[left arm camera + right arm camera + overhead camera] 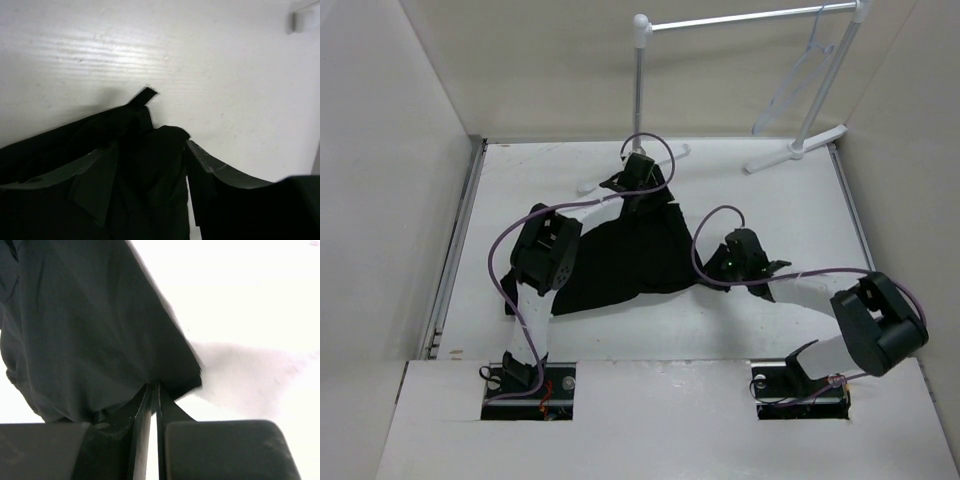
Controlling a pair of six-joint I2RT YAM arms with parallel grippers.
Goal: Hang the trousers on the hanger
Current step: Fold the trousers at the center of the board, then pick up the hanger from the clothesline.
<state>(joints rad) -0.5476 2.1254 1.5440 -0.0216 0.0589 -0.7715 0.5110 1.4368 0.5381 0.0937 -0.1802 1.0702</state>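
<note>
Trousers (620,255) lie spread on the white table (770,210) between my two arms, a dark, roughly triangular sheet that narrows to a peak at the far end. My left gripper (645,190) sits at that far peak. In the left wrist view its fingers (80,172) have bunched cloth and a belt loop loose between them, so I judge it to be letting go of the waistband. My right gripper (717,265) is at the cloth's right edge. In the right wrist view its jaws are almost together, and the corner of fabric (100,330) meets the tips (152,390), so I take that as a pinch on the hem.

What matters next is where the hanger (790,85) is. It hangs from the bar of the garment rack (750,17), beyond and to the right of both grippers, and well apart from the cloth. The cloth's edge runs on a slant from far-centre to near-right. My right arm is the nearer one, so I expect to reach for the hanger with it while the cloth stays on the table.
</note>
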